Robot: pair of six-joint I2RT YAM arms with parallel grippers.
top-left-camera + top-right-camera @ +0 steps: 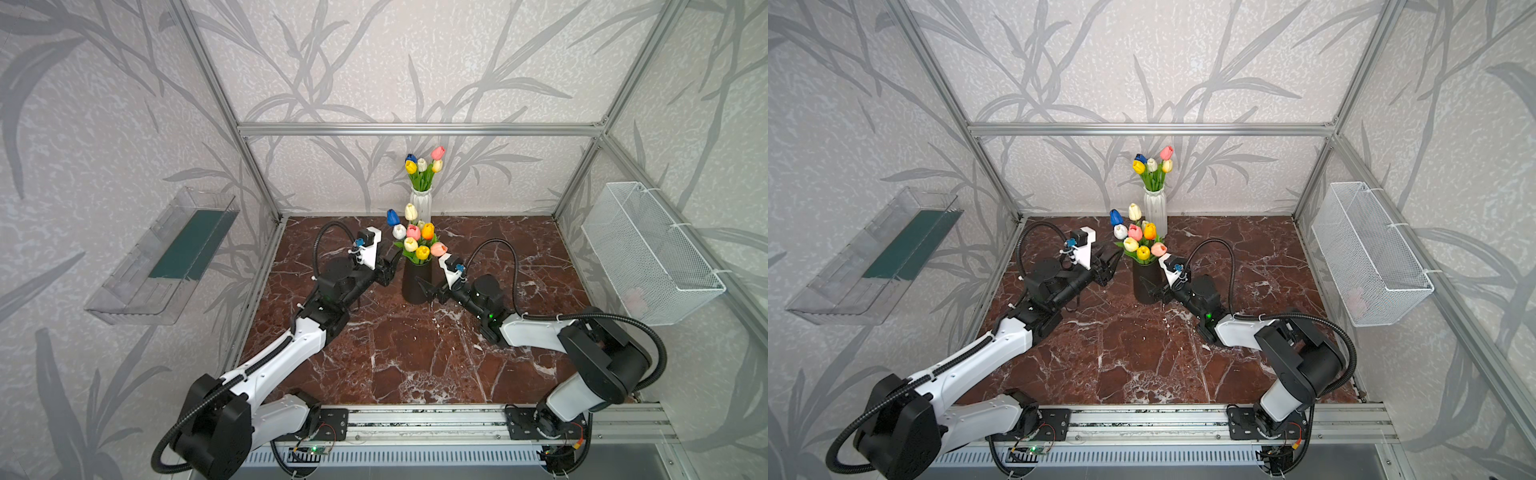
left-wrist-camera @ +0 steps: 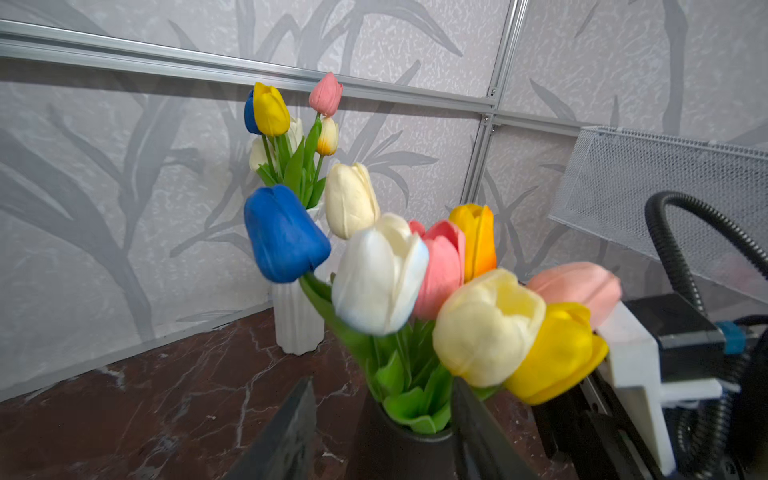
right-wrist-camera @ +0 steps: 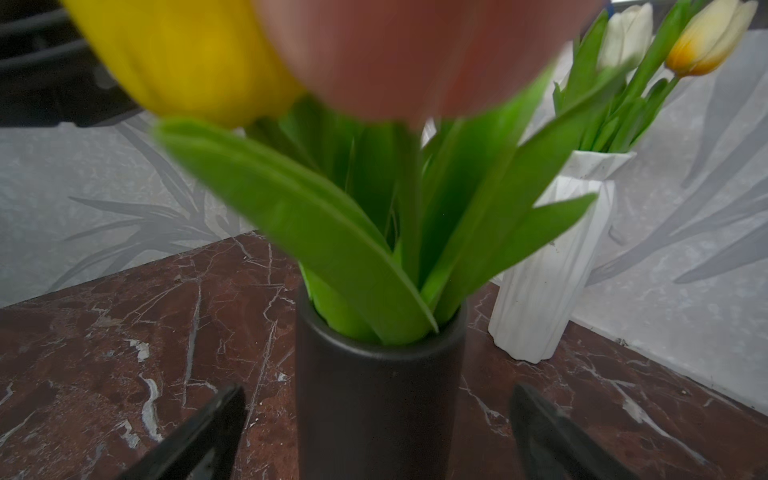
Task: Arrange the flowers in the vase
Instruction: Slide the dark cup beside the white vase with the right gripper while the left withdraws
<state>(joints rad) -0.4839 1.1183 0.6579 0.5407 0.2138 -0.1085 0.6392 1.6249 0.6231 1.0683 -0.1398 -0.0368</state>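
Top views, white vase [image 1: 421, 203] behind flowers [image 1: 417, 241], left end effector [image 1: 390, 270], right end effector [image 1: 428, 291] both released

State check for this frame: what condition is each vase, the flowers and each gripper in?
black vase: upright, filled with flowers
white vase: upright at the back wall, holding flowers
flowers: all standing in the two vases
left gripper: open, empty, at the black vase's rim
right gripper: open, empty, jaws either side of the black vase
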